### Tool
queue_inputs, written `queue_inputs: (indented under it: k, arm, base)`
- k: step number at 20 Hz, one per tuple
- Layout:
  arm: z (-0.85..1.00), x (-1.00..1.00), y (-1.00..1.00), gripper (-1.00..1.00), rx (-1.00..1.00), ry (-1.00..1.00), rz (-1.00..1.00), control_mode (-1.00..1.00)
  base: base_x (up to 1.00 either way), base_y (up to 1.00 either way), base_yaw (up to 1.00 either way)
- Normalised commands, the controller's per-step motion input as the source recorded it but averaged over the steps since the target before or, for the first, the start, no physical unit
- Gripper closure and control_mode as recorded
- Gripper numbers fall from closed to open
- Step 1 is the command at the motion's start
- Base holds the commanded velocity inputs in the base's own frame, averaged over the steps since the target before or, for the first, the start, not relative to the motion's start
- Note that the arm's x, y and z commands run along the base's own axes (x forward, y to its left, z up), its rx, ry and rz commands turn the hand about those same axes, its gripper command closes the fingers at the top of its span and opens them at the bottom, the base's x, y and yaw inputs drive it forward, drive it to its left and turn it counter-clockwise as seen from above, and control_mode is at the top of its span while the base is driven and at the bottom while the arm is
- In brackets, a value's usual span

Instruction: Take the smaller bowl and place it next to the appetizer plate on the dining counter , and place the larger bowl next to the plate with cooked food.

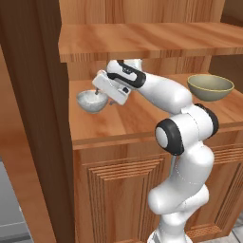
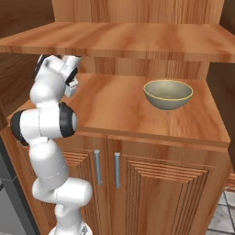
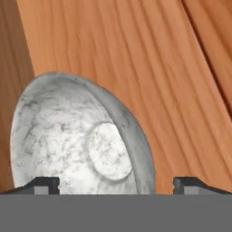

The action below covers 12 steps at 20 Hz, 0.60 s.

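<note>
Two bowls rest on the wooden cabinet's lower shelf (image 1: 118, 121), well apart. Near its left end sits the small round silvery grey-white bowl with a marbled surface (image 1: 91, 101); towards the right stands the wide olive-tan bowl with a yellowish rim (image 1: 210, 87). The white arm's two-finger gripper (image 1: 100, 93) is at the small bowl's rim, jaws spread fully and holding nothing; in the hand view one fingertip (image 3: 43, 185) lies over the bowl's interior, the other outside its rim.
</note>
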Motion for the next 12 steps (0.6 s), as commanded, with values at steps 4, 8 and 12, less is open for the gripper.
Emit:
queue_inputs:
  k: [4,8,12]
  arm:
    - [-0.79,-0.14,0.01,1.00,-0.12,0.00,0.07,-1.00]
    - [-0.81,0.29,0.01,1.00,-0.13,0.01,0.00,-1.00]
    - [-0.50,0.13,0.01,1.00,-0.05,0.00,0.00,-1.00]
  base:
    - [0.00,0.00,0.00]
    - [0.00,0.00,0.00]
    - [0.00,0.00,0.00]
